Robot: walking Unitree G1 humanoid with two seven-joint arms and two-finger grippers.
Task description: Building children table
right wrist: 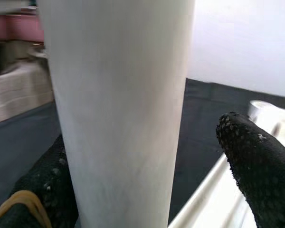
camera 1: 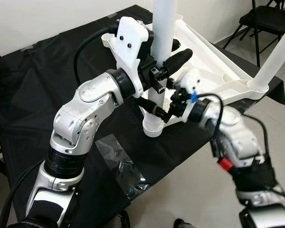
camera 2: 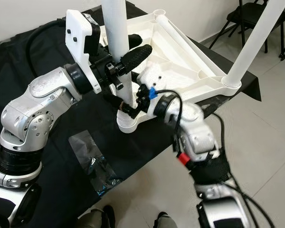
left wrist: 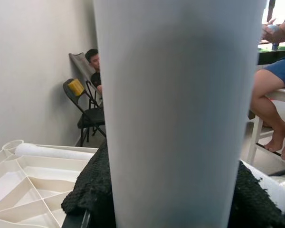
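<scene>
Upturned white plastic children's table top (camera 1: 213, 71), ribbed underside up, lying on a black cloth-covered work surface (camera 1: 42, 80) across the upper centre and right of the head views; one white cylindrical plastic table leg (camera 1: 160, 57) standing upright in the corner socket nearest the robot, at centre frame; a second white leg (camera 1: 275, 59) rising from the socket at the right edge; left gripper (camera 1: 168, 64) at upper centre, its black textured fingers (left wrist: 85, 194) pinching the upright leg from both sides, the leg squarely between them in the left wrist view; right gripper (camera 1: 173, 107) lower on the same leg, just above the socket, one finger (right wrist: 256, 161) standing apart from the leg and the other close beside it, so whether it grips cannot be told; clear plastic bag on the cloth at lower centre; black folding chair (camera 1: 266, 21) at upper right; seated people (left wrist: 275, 80) in the background of the left wrist view; no legible brands, labels or writing.
</scene>
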